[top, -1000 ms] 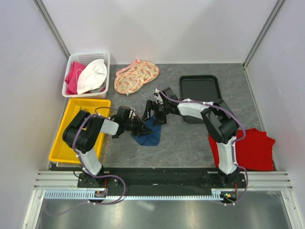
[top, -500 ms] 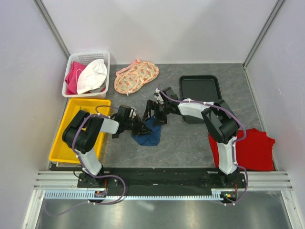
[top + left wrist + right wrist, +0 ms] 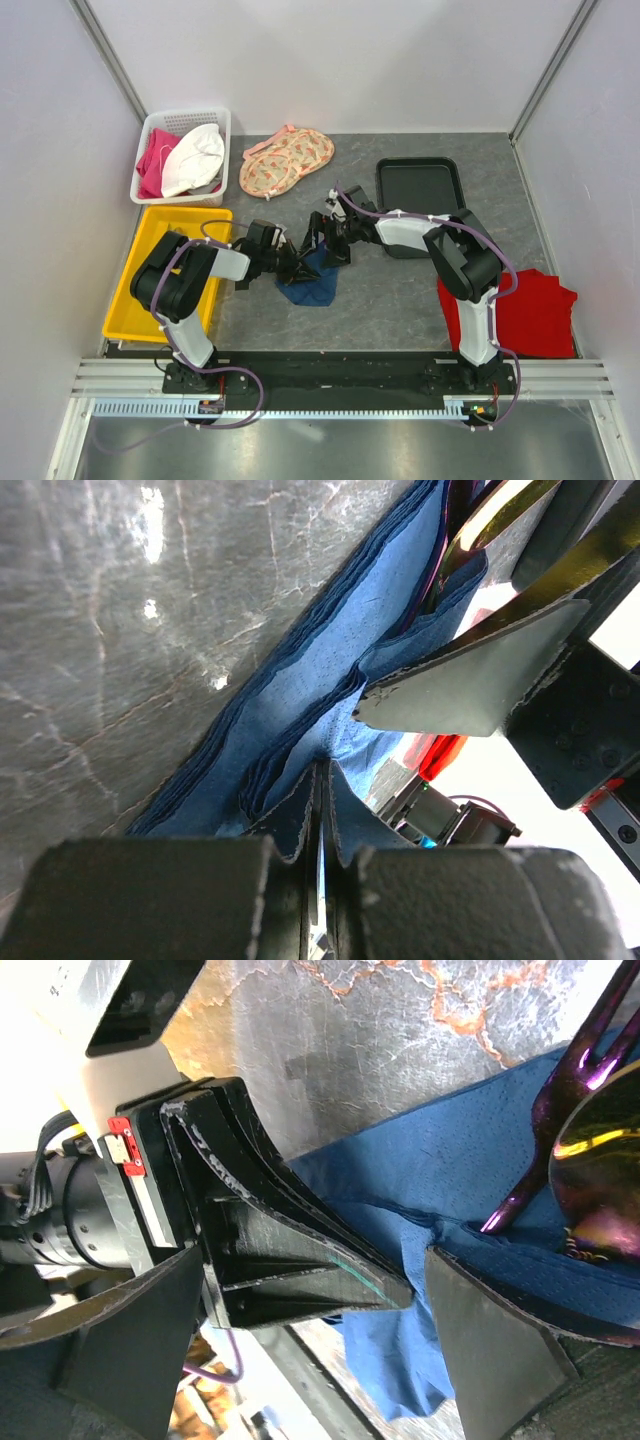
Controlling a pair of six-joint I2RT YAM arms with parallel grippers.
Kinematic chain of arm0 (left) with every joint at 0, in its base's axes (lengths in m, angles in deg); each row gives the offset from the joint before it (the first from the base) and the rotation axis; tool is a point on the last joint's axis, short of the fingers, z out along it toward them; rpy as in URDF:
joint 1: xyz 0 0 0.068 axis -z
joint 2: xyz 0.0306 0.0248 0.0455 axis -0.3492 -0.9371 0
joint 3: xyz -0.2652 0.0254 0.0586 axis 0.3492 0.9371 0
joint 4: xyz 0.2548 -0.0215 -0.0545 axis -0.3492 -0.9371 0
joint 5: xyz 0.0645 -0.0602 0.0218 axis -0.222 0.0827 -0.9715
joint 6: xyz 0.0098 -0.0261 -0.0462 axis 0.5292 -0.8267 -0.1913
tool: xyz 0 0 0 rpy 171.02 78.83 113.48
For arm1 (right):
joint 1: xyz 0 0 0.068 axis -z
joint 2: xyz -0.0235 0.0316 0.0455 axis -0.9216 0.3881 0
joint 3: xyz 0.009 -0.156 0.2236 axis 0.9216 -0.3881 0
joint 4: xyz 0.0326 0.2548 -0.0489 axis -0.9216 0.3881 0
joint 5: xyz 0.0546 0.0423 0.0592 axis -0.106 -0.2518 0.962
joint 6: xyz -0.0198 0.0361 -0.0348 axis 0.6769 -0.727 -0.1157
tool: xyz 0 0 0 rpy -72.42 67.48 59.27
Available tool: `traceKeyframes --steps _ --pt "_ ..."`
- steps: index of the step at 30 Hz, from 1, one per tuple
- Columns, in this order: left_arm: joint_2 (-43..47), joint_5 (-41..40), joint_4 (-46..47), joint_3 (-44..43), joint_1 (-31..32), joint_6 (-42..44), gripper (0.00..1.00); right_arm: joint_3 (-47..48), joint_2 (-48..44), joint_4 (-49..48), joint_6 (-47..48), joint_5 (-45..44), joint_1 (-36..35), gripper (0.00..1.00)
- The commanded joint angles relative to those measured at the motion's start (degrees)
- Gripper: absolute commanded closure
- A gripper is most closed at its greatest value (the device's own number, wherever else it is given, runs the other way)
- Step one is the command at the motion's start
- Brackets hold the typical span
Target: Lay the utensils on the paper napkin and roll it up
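The paper napkin (image 3: 312,285) lies crumpled and partly folded between the two arms, dark blue. My left gripper (image 3: 303,267) is shut, pinching a raised fold of the napkin (image 3: 300,690) at its fingertips (image 3: 320,772). My right gripper (image 3: 322,242) stands open just beyond it, its wide jaws (image 3: 315,1310) straddling the left gripper's fingers (image 3: 290,1270) and the napkin's edge (image 3: 440,1150). The utensils (image 3: 585,1130) lie tucked in the napkin's fold: a purple-tinted handle and a shiny gold head show. A gold utensil (image 3: 490,520) also peeks out in the left wrist view.
A white basket (image 3: 150,135) with cloths stands at the back left, a yellow tray (image 3: 190,220) below it. Peach floral fabric (image 3: 287,160) lies behind the napkin. A black tray (image 3: 420,185) sits at the back right. A red cloth (image 3: 535,310) lies near the right arm's base.
My right gripper has barely moved. The left gripper keeps its pinch in the same place.
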Motion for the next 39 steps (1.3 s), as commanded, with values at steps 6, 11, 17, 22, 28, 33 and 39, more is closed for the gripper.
traceKeyframes --steps 6,11,17,22,28,33,39 --pt "0.1 -4.9 -3.0 1.3 0.4 4.4 0.98 -1.8 1.7 -7.8 -6.6 -2.1 -0.1 0.02" --pt "0.7 -5.0 -3.3 1.4 0.3 4.7 0.98 0.4 2.0 -2.0 -4.4 -6.5 0.2 0.02" --pt "1.5 -4.7 -2.7 1.9 0.3 4.5 0.98 -0.2 0.7 -3.2 -5.0 -3.6 0.9 0.02" --pt "1.3 -4.5 -2.1 2.3 0.4 4.4 0.98 0.8 -0.4 -3.2 -3.8 -2.9 1.4 0.02" --pt "1.3 -4.4 -2.2 1.9 0.3 4.6 0.98 1.1 0.8 -3.2 -2.6 -2.9 1.9 0.02" --pt "1.7 -3.4 -1.2 1.1 0.3 4.7 0.97 1.1 2.8 -2.6 -1.3 -3.7 1.8 0.02" --pt "5.9 -1.1 -1.3 0.5 -0.2 4.7 0.84 1.8 4.5 -1.3 -1.0 -4.6 1.8 0.02"
